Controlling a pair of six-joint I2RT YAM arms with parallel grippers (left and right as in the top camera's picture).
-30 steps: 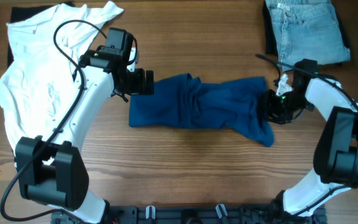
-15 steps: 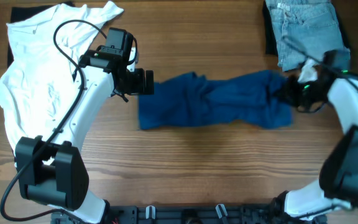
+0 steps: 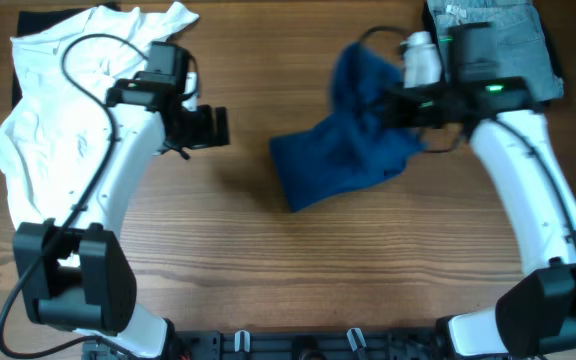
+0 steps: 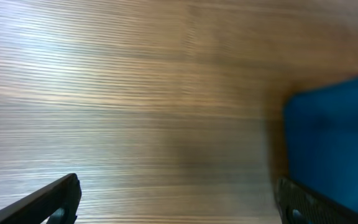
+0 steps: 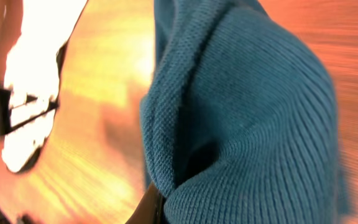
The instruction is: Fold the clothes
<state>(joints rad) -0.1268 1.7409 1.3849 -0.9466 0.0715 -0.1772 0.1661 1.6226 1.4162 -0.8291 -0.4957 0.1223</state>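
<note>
The dark blue knitted garment [image 3: 353, 140] was seen in the overhead view right of the middle of the brown wooden table [image 3: 268, 260]. Its upper right part was raised and bunched, while its lower left corner was spread flat on the wood. The right gripper [image 3: 390, 103] was closed on the raised bunch of the garment. In the right wrist view the ribbed blue knit [image 5: 247, 124] filled most of the picture, and a fold of it was gathered against a dark finger [image 5: 149, 208] at the bottom edge. The second finger was hidden by the cloth.

The left gripper [image 3: 220, 128] was held over bare wood to the left of the garment, apart from it, with nothing in it. In the left wrist view its two black fingers [image 4: 55, 196] were seen wide apart at the lower corners. The blue cloth [image 4: 340, 143] was seen at the right edge, above the right-hand finger; whether the two touched could not be told.

A crumpled white shirt [image 3: 58, 110] was spread at the far left of the table. A folded pair of pale blue denim jeans [image 3: 503, 50] was laid at the top right corner, on a black cloth [image 3: 435, 60].
</note>
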